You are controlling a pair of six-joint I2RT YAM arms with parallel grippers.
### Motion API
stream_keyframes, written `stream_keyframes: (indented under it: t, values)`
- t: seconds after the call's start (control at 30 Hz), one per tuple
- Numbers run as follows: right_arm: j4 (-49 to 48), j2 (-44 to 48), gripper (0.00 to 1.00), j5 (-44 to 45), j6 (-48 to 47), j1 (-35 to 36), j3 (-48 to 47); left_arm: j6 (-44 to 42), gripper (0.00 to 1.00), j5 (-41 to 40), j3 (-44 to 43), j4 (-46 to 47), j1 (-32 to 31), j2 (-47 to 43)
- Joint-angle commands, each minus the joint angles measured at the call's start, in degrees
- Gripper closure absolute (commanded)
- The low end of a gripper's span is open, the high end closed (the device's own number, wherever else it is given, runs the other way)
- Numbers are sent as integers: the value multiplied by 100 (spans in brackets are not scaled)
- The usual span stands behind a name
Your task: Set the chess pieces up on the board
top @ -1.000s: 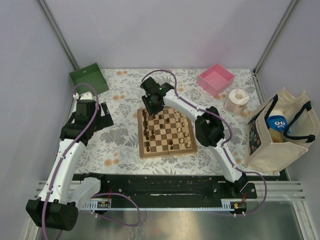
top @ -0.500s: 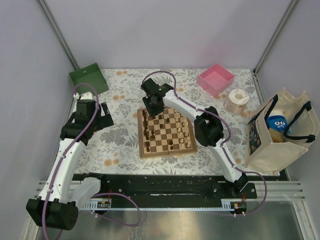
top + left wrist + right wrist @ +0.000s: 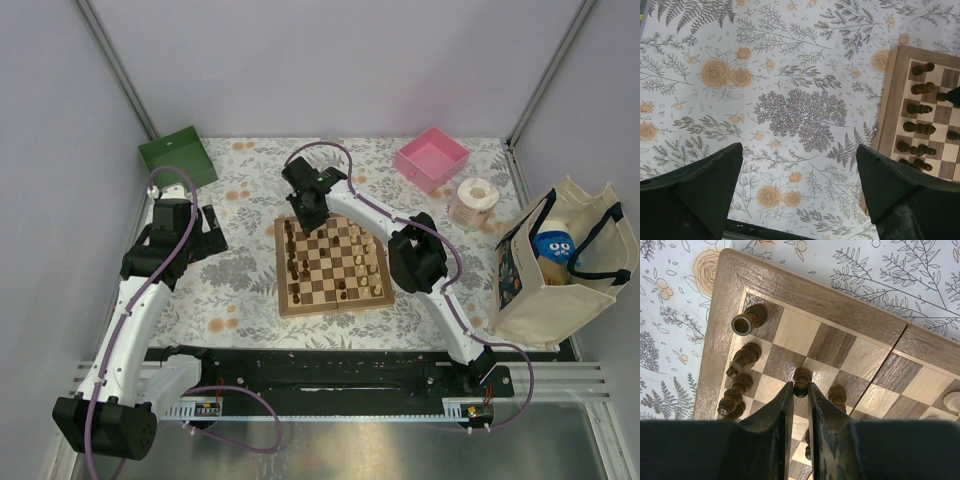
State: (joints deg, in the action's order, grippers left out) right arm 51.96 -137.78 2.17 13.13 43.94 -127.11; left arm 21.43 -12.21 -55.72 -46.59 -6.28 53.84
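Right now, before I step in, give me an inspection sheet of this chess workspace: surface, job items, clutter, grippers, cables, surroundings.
Surface: floral cloth covers the table; no spills seen.
Job's things: board lies flat mid-table; dark pieces crowd its left column, others are scattered over the squares, so the setup is unfinished.
Clutter: green box, pink box, paper roll and tote bag, all off the board.
Grippers: right gripper closed on a dark pawn near the board's far left corner; left gripper open over cloth left of the board.
Cables: purple cables loop along both arms; none seen on the board.
Surroundings: pale walls on three sides.
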Motion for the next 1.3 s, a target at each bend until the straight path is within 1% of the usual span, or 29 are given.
stream_keyframes:
  t: [0.0, 0.07, 0.33, 0.87, 0.97, 1.0, 1.07, 1.27]
  values:
    - [-46, -65, 80, 29, -38, 53, -305, -7, 1, 78, -26, 220, 31, 30]
    - [-37, -126, 82, -15, -21, 44, -454, -7, 1, 87, -35, 238, 40, 47]
    - [-37, -408, 82, 72, 6, 53, -964, -16, 1, 104, -35, 212, 48, 39]
    - [-37, -724, 80, 178, -29, 44, -1281, -7, 1, 157, -26, 220, 66, 91]
    - [-55, -742, 78, 187, -47, 35, -1273, -7, 1, 157, -26, 220, 66, 91]
    - [-37, -759, 76, 178, -38, 44, -1272, -7, 1, 157, -26, 229, 66, 100]
    - [-29, -733, 69, 160, -47, 44, -1273, -7, 1, 184, -26, 220, 75, 108]
    - [-29, -549, 61, 160, -82, 35, -1369, -7, 1, 201, -26, 220, 84, 117]
